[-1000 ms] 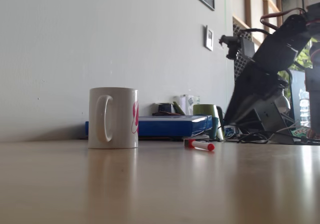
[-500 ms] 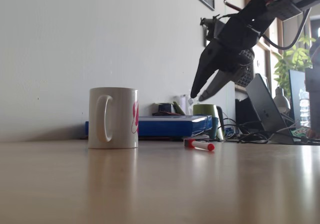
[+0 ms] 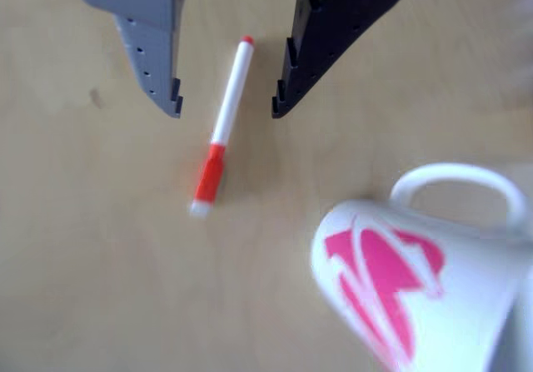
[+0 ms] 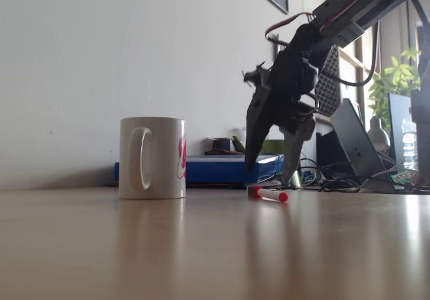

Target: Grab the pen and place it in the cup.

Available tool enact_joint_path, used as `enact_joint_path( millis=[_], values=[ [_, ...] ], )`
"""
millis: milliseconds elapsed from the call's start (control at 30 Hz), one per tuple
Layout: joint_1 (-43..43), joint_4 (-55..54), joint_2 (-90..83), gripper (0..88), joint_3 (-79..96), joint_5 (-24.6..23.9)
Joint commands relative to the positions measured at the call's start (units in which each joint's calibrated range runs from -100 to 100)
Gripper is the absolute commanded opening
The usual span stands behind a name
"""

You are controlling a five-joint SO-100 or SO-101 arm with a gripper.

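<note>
One pen (image 3: 221, 131) lying on the worktop (image 3: 83, 247), one cup (image 3: 416, 297) with a pink graphic, no readable writing, one claw (image 3: 225, 106) spread open above the pen

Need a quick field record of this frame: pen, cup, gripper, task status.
pen: lying flat on the table, not gripped
cup: upright, apart from the pen; pink graphic on its side
gripper: open, above the pen, fingertips either side of the white barrel
table: bare wood
status: grab not yet made
</note>
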Motion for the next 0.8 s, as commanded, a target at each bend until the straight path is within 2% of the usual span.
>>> enact_joint_path(
  millis=[0,467,767],
  values=[
    [-0.2,0.1,1.6,27.3,-2.4,-0.5],
    [-0.1,10.5,3.2,27.2,-4.3,0.0],
    [-2.6,17.1,14.7,27.2,-16.4,0.1]
  ],
)
